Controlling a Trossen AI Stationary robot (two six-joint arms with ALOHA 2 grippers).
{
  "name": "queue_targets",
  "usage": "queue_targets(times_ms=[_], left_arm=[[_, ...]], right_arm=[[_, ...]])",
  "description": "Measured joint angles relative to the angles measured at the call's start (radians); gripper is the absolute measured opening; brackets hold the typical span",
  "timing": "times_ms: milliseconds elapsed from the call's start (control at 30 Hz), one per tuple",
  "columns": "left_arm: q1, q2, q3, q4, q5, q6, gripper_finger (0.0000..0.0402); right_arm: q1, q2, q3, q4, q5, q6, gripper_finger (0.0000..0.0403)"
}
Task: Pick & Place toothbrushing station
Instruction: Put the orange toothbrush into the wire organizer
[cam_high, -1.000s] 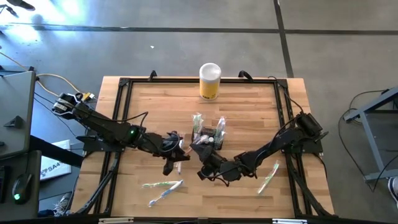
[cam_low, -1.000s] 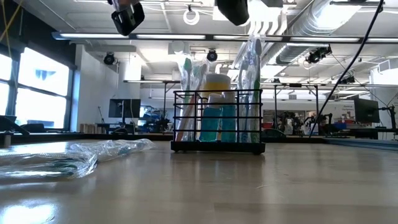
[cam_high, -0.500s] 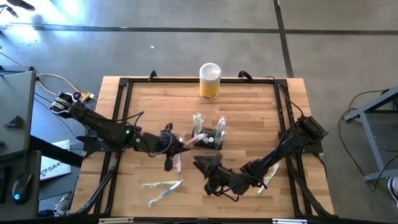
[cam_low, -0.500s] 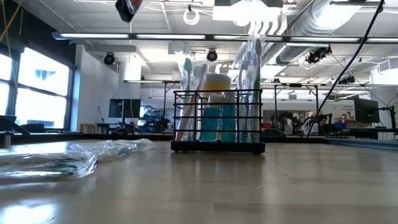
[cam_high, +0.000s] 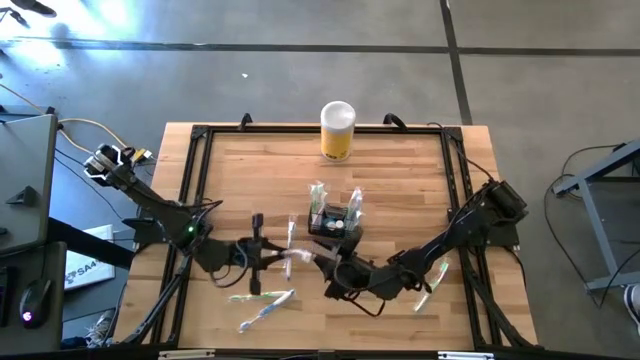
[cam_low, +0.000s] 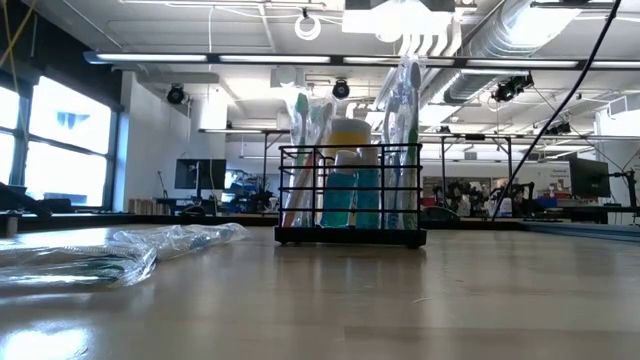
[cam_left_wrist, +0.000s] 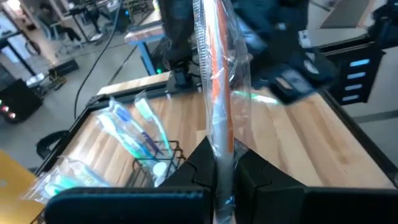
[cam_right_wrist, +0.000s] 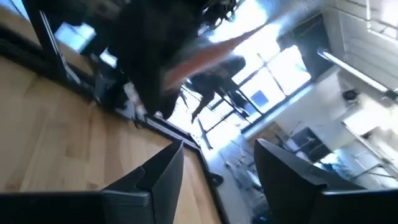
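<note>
two dark arms are reaching over the wooden table (cam_high: 400, 170), the left arm (cam_high: 165, 212) coming in from the left edge and the right arm (cam_high: 455, 232) from the right edge. near the far edge, a yellow cylinder with a white lid (cam_high: 338, 130) is standing well apart from both arms. the toothbrushing station (cam_high: 334, 222), a low black wire-mesh caddy, is sitting upright near the middle of the table, holding wrapped toothbrushes and a blue-green bottle (cam_low: 352, 197) that are showing through its mesh in the low view. the left gripper (cam_high: 262, 256) is hanging on the near-left side of the station, apart from it, with its fingers (cam_left_wrist: 202, 163) clamped together on a wrapped orange toothbrush (cam_left_wrist: 217, 93); the wrapper is extending from the gripper toward the station without, as far as can be told, touching it. the right gripper (cam_high: 335, 274) is hovering just on the near side of the station, not touching it, its two fingers (cam_right_wrist: 163, 174) standing apart with nothing between them. two more wrapped toothbrushes (cam_high: 262, 303) are lying on the near-left part of the table, below the left gripper, and one wrapped green toothbrush (cam_high: 432, 283) is lying beside the right arm on the near-right part.
</note>
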Motion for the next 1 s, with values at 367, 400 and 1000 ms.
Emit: queue_targets(times_ms=[367, 400, 1000], left_arm=[[-0.021, 0.039, -0.001, 0.015, -0.025, 0.015, 0.0013], [-0.021, 0.045, -0.001, 0.023, -0.024, 0.015, 0.0013], [0.037, 0.080, -0.001, 0.047, 0.002, 0.015, 0.0013]], right_arm=[[-0.025, -0.049, 0.000, 0.062, -0.261, 0.118, 0.0187], [-0.029, -0.049, 0.000, 0.063, -0.271, 0.120, 0.0187], [-0.048, -0.048, 0.000, 0.027, -0.294, 0.120, 0.0099]])
